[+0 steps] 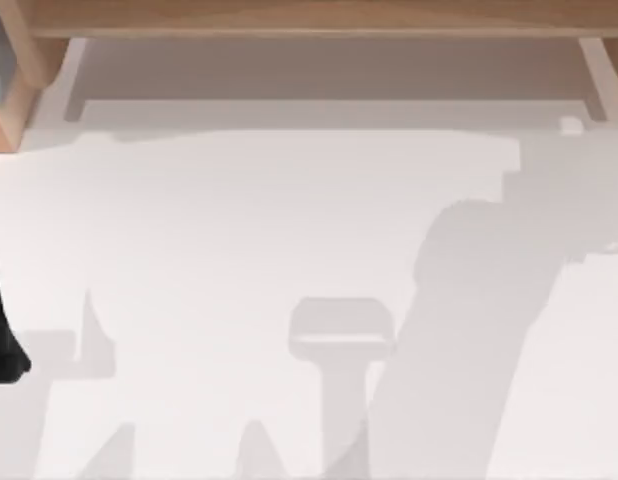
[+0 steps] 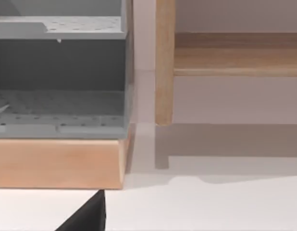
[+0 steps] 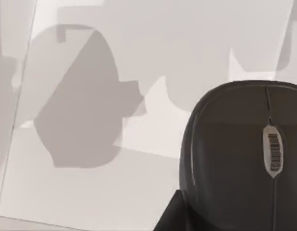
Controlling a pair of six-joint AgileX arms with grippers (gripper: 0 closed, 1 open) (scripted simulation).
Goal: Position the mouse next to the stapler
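The mouse (image 3: 244,159) is a black wheel mouse, seen close up in the right wrist view with its scroll wheel (image 3: 272,151) running along its long axis. It is held up above the white bench (image 3: 91,192), right under that camera, so the right gripper (image 3: 170,219) must sit very near it; a dark wedge at the picture's edge, touching the mouse's outline, is probably one of that gripper's fingers, though too little of it shows to be sure. The right gripper is already gripping the mouse.

From above, the bench (image 1: 239,230) carries broad grey arm shadows, and a dark shape (image 1: 1,340) sits at its left edge; what it is I cannot tell. A wooden shelf frame (image 1: 309,18) runs along the far side.

The left wrist view looks toward a grey perforated tray (image 2: 62,103) on a wooden base (image 2: 57,161), beside a wooden post (image 2: 164,62). A black corner (image 2: 88,216) at that picture's edge may be part of the left gripper; its state I cannot tell either.

The right arm is clearly the nearer one to the mouse. Where the stapler lies from it cannot be judged.
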